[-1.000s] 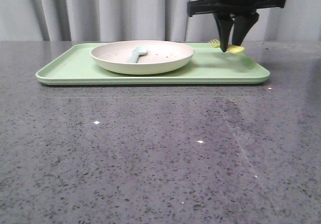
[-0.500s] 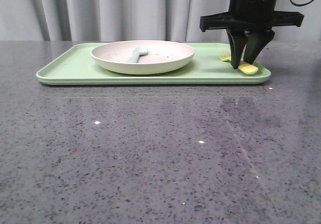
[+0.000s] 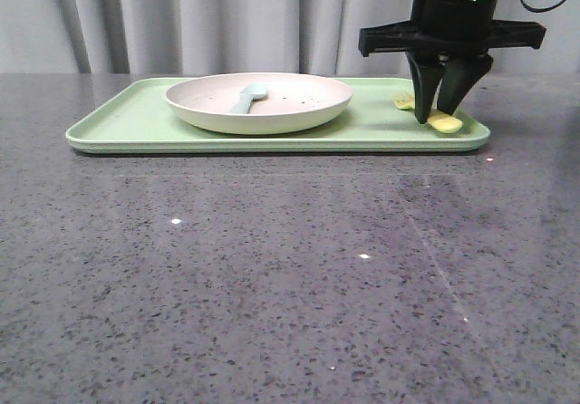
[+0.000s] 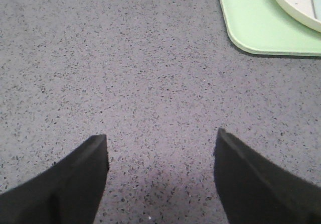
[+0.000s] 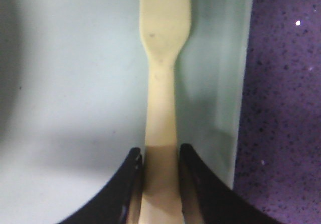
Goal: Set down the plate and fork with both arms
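The cream-white plate [image 3: 258,105] sits on the light-green tray [image 3: 127,119], left of its middle. My right gripper [image 3: 437,114] points down at the tray's right end, shut on the handle of the pale-yellow fork [image 3: 446,123], which lies at or just above the tray surface. In the right wrist view the fork [image 5: 164,38] runs from between my fingers [image 5: 160,153] over the tray [image 5: 75,83], close to its edge. My left gripper [image 4: 160,143] is open and empty over bare table, with the tray corner [image 4: 256,28] and plate rim [image 4: 296,3] beyond it. It is out of the front view.
A pale blue-grey spoon-like utensil [image 3: 246,98] lies in the plate. The tray stands at the back of the dark speckled table [image 3: 290,277], before a grey curtain [image 3: 181,19]. The table edge of the tray's right side shows in the right wrist view [image 5: 286,108].
My right gripper has carried the fork right and down, from above the tray's back to its right end. It has barely moved in the last half second.
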Available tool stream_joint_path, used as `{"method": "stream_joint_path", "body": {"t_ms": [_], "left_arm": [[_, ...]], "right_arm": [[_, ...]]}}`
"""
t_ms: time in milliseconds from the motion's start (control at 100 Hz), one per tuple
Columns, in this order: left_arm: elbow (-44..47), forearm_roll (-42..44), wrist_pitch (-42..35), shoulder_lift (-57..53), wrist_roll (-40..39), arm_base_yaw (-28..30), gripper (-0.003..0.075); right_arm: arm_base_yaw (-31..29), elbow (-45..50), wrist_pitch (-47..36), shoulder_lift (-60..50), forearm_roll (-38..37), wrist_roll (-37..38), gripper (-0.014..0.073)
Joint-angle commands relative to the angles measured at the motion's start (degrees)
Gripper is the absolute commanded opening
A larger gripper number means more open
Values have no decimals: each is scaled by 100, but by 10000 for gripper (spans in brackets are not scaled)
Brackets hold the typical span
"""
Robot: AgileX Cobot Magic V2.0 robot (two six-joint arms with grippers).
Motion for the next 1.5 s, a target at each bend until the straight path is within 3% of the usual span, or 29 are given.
{"method": "stream_joint_path", "body": {"t_ms": [0,340,500,810,1150,1490], "left_arm": [[-153,-13,-376,22,-43,10,438],[-153,-13,-376,22,-43,10,438],[-153,-13,-376,22,-43,10,438],[-153,-13,-376,22,-43,10,438],[-153,-13,-376,22,-43,10,438],[-153,-13,-376,22,-43,10,438]], "right_arm": [[-30,-136,-167,-411,-9,-41,35],[-30,-136,-112,-411,-9,-41,317],[-30,-136,-112,-411,-9,-41,398],[-30,-136,-187,-701,-78,-41,400],[-30,-59,91,-1788,-1089,-46,399],[-30,1467,-364,-3312,-1303,-46,399]]}}
